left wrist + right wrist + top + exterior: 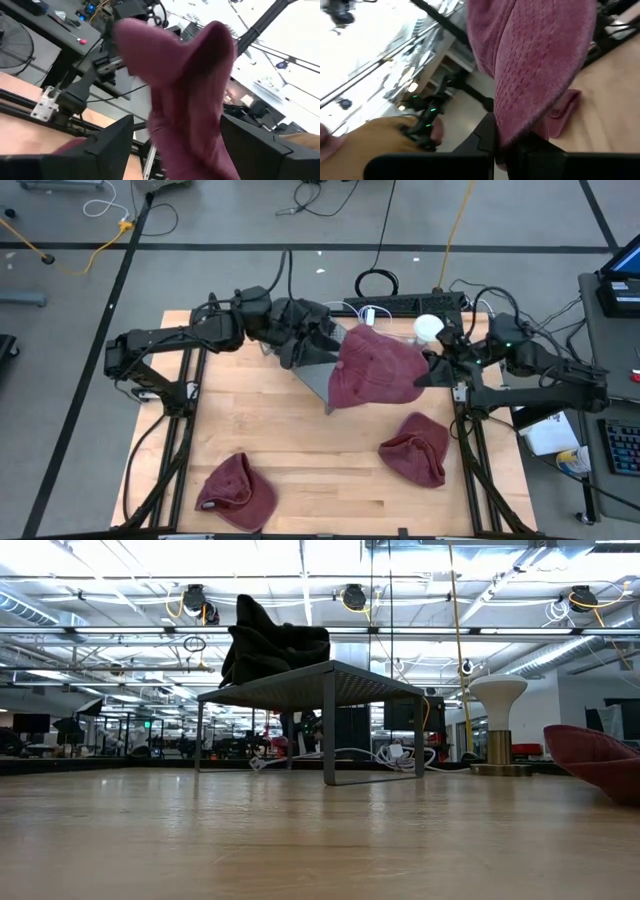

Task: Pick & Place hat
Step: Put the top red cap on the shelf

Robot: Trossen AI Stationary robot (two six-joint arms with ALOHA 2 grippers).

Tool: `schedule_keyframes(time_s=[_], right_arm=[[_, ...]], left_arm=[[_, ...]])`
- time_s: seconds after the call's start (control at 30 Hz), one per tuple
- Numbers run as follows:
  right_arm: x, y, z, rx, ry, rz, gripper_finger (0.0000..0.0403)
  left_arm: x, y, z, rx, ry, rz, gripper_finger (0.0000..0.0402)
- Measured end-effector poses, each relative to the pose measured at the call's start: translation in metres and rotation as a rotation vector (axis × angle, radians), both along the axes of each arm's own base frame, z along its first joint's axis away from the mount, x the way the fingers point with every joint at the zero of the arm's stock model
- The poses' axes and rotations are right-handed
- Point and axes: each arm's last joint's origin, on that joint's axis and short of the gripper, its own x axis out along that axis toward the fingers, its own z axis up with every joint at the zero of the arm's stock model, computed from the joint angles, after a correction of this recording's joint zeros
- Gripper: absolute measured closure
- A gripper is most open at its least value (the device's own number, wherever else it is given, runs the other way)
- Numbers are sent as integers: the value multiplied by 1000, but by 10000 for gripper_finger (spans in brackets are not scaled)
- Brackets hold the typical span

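A maroon hat [375, 370] hangs in the air over a grey metal rack [318, 378] at the table's far middle. My right gripper [432, 372] is at the hat's right side and is shut on it. My left gripper [318, 350] is at the hat's left side and is open. In the left wrist view the hat [190, 90] hangs between its two spread fingers [112, 145], with a gap on the left side only. The low view shows the rack [320, 685] with a dark cloth thing on top of it; the held hat is out of that view. My right gripper pinches the hat by the edge of its stitched brim [520, 125] between the two fingers [535, 150]. It comes roughly level from the table's right side. The hat is lifted clear of the table and rack, and its crown spreads away from the fingers toward my left gripper.
Two more maroon hats lie on the table, one near the right edge [418, 448] and one at the near left [235, 492]. A white mushroom-shaped stand [428, 328] is at the far right, behind my right gripper. Cables and a power strip [400, 305] run along the far edge.
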Motion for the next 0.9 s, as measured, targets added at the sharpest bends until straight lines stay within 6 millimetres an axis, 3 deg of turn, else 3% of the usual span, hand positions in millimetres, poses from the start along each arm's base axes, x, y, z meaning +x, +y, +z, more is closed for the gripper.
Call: schedule_keyframes(time_s=[0.27,0.5,0.67,0.9], right_arm=[[8,-2,-4,-20,22,-40,397],[8,-3,-4,-20,21,-54,397],[7,-3,-4,-19,20,-76,397],[8,-3,-4,-12,24,-75,396]], left_arm=[[0,-9,0,-16,12,-104,101],[1,-21,1,-12,-4,-165,127],[1,-23,2,-119,42,-195,184],[0,-17,2,-247,102,-181,301]])
